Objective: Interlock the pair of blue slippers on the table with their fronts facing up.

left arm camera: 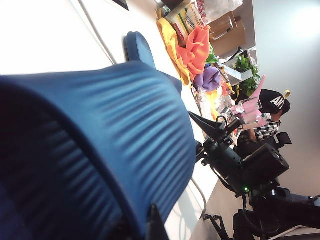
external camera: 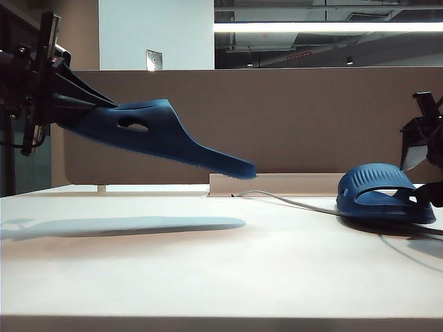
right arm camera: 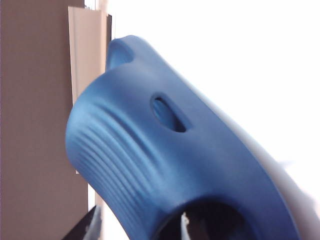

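Exterior view shows you the left gripper (external camera: pixel 69 104) clenched on one slipper (external camera: pixel 156 135), lifted over the table's (external camera: pixel 208 270) left side. Right wrist view: the right gripper (right arm camera: pixel 145 232), fingers spread, is at the other slipper (right arm camera: pixel 165 165) lying near the right edge.

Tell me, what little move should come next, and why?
Probably the right hand should close on the dark navy foam slipper lying on the cream table: its jaws stand open right beside it, while the left hand already holds the matching slipper aloft.
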